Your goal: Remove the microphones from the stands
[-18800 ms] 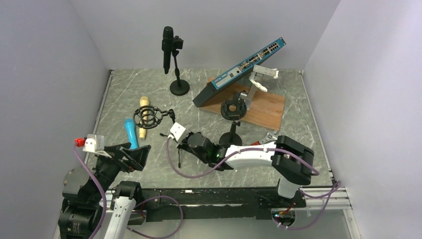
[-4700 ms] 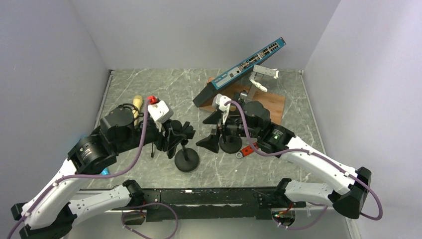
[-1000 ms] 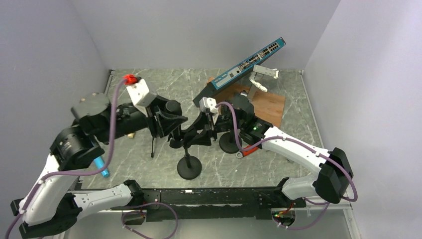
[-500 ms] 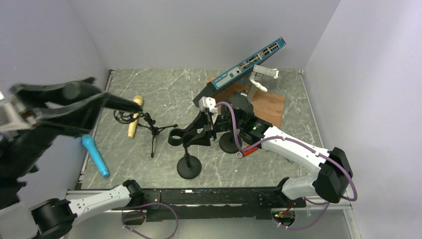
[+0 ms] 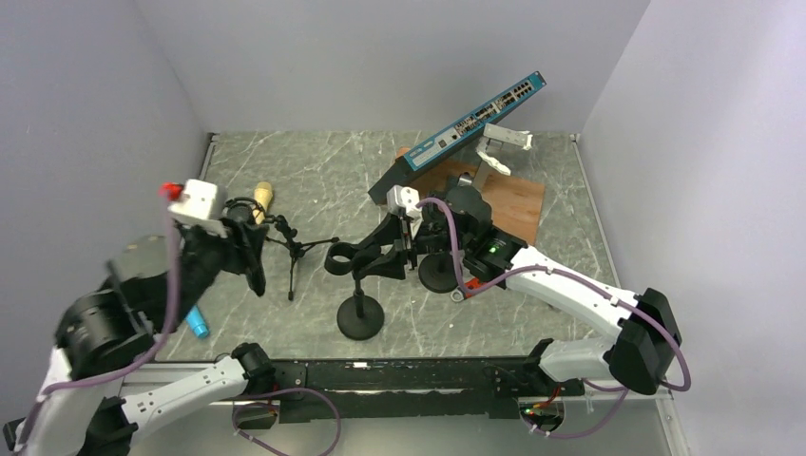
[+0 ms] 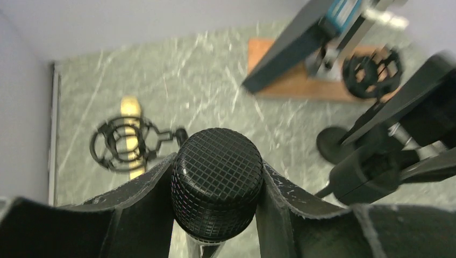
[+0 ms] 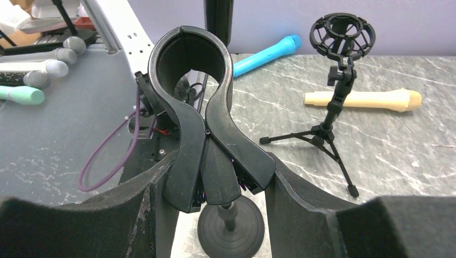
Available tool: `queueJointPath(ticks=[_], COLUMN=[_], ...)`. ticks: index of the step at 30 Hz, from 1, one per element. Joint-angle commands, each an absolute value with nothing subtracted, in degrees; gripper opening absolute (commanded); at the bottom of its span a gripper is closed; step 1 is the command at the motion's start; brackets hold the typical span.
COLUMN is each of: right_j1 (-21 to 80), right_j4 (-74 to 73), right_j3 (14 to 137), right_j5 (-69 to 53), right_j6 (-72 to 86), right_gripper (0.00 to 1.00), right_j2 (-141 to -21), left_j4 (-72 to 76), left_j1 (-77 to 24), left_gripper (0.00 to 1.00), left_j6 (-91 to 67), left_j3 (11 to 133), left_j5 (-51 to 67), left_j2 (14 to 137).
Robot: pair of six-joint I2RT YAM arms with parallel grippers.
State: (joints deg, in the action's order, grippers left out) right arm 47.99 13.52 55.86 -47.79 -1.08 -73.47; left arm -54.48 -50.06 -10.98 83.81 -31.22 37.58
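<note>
The left gripper [image 6: 218,164] is gripping the mic [image 6: 218,185] by its head, holding it clear of the stand [image 5: 361,318], over the table's [image 5: 323,171] left side. The right gripper [image 7: 215,172] is pinching the empty clip [image 7: 185,129]. Removal looks done; next the mic likely needs laying down gently.

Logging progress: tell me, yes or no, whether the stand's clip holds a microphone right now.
No: in the right wrist view the clip is empty; the left gripper holds the black microphone.

A robotics lab test cell is indicated: a marble-patterned table [image 5: 314,171] is enclosed by plain panels [image 5: 380,57], and a network switch [image 5: 472,121] is propped near its far edge.
</note>
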Motion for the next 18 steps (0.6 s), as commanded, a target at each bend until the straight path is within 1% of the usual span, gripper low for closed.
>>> queueJointPath(ticks=[1, 4, 6, 7, 10, 12, 14, 18], right_j1=[47.54, 47.50, 47.54, 47.55, 47.55, 47.58, 47.59, 47.51], right_j4=[11.20, 8.08, 6.33, 6.03, 5.77, 6.29, 6.75, 7.49], right_j3=[55.83, 57.38, 57.82, 57.79, 56.60, 55.46, 54.61, 53.73], right_j5=[-44.04, -43.73, -43.00, -42.53, -41.50, -41.11, -40.88, -40.78], right_j6=[-3.51, -4.46, -4.73, -4.68, -4.60, -4.44, -4.40, -4.47], right_gripper=[0.00, 0.00, 0.00, 0.00, 0.00, 0.00, 0.00, 0.00], right_j2=[-70.83, -70.10, -69.18, -68.69, -66.68, -65.64, -64.84, -64.74], left_j4=[-53.92, -52.73, -50.00, -48.31, -41.76, -37.73, -33.78, -30.13], left_j1=[-49.95, -49.64, -47.06, -44.66, -33.32, -28.09, -25.97, -25.75], left_gripper=[0.00, 0.00, 0.00, 0.00, 0.00, 0.00, 0.00, 0.00], left_j6=[-17.76, -20.29, -21.55, -21.81, -23.00, -23.26, -22.89, -21.44], left_j3=[77.64, 74.24, 71.59, 69.99, 64.20, 60.21, 57.86, 56.75], left_j5=[-34.85, -32.78, -28.56, -24.87, -9.75, -3.36, -0.61, 1.42], left_j2=[36.74, 40.15, 42.94, 43.91, 46.66, 48.50, 50.97, 58.67])
